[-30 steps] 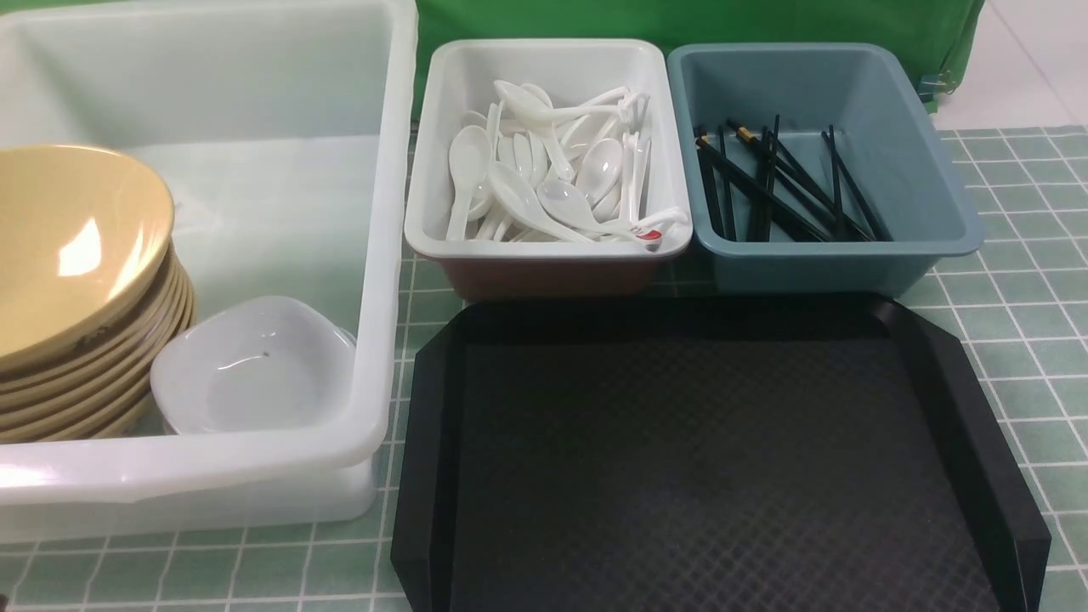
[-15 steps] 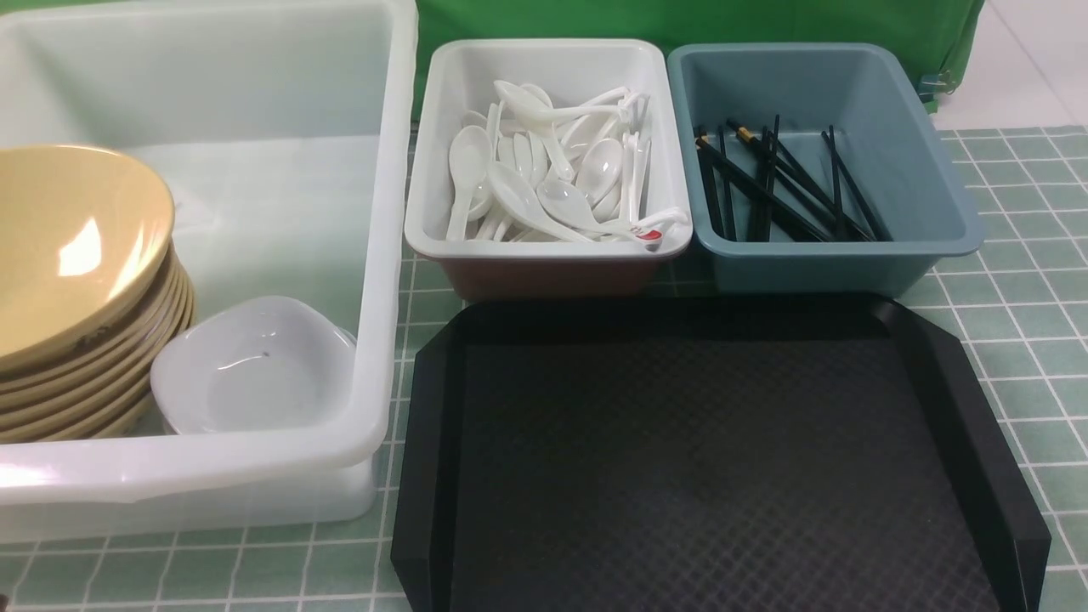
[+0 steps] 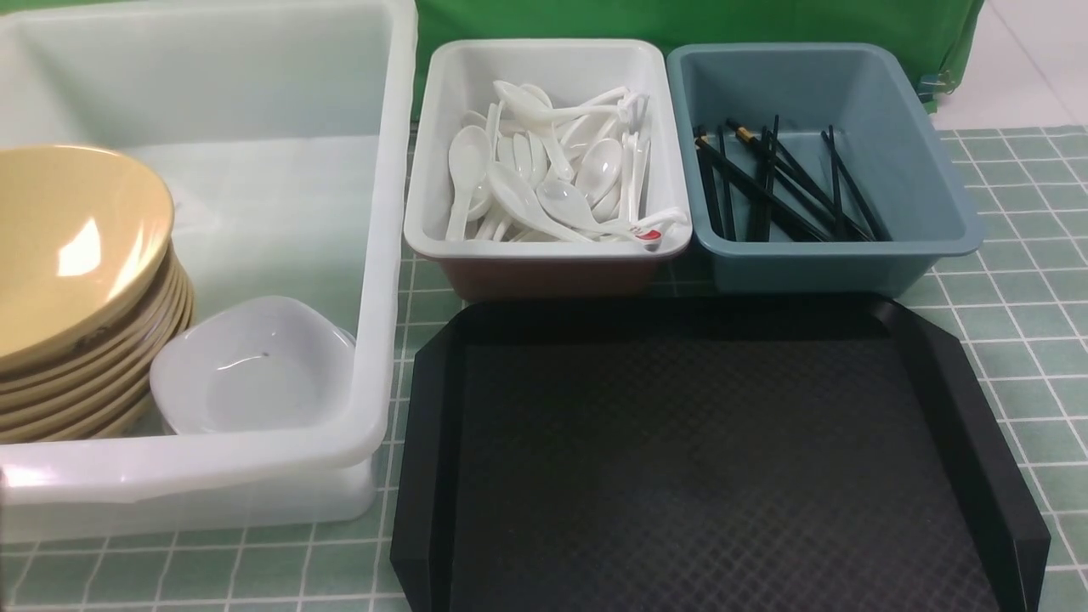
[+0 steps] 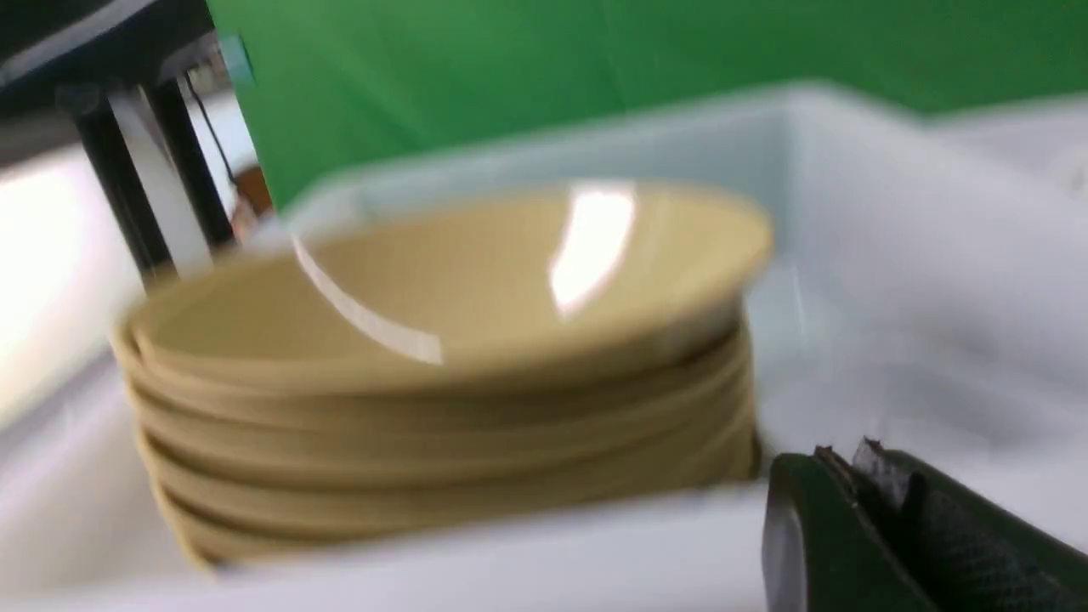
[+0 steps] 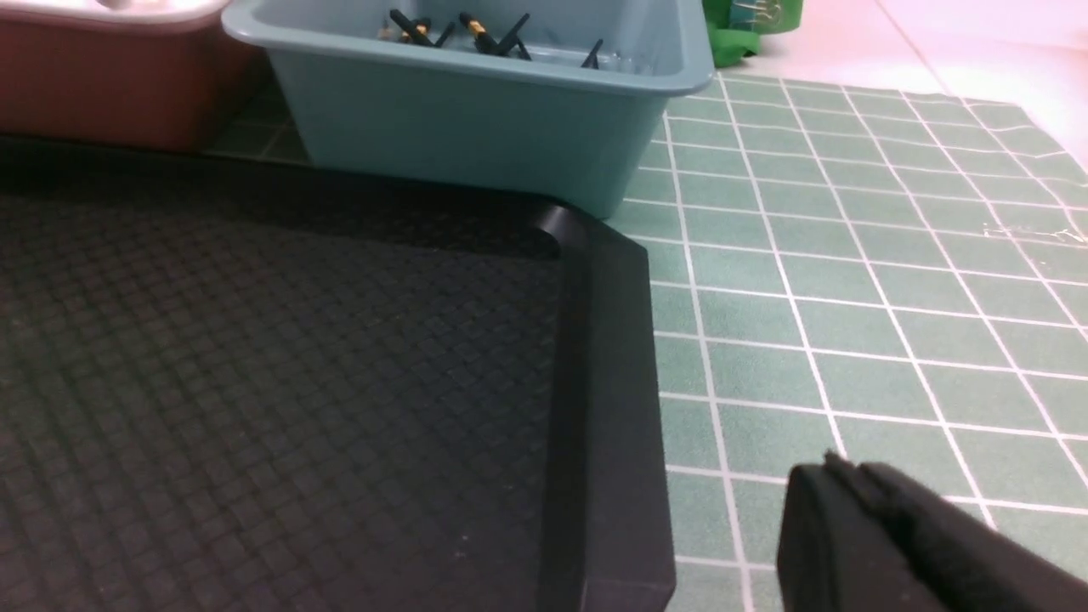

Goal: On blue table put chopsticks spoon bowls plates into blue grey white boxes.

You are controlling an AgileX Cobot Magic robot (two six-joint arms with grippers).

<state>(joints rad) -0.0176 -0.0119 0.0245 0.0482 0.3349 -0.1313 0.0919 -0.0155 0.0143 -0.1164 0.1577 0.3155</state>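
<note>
A stack of tan bowls [image 3: 76, 246] leans at the left of the large translucent white box [image 3: 387, 255], with a white bowl [image 3: 255, 365] beside it. White spoons [image 3: 552, 170] fill the small white box [image 3: 442, 127]. Black chopsticks [image 3: 765, 183] lie in the blue-grey box [image 3: 935, 170]. Neither gripper shows in the front view. In the blurred left wrist view my left gripper [image 4: 850, 459] is shut and empty, just outside the big box's near wall, facing the bowls [image 4: 442, 289]. My right gripper [image 5: 837, 467] is shut and empty over the table [image 5: 850, 255], beside the tray's right edge.
An empty black textured tray [image 3: 705, 459] lies in front of the two small boxes. One spoon with a red mark [image 3: 650, 235] rests at the small white box's front rim. A green backdrop [image 3: 680, 21] stands behind the boxes. Bare gridded cloth [image 3: 1020, 297] extends on the right.
Nothing in the boxes or on the tray has moved. A small dark bit at the front view's lower left corner now reaches higher up the left edge.
</note>
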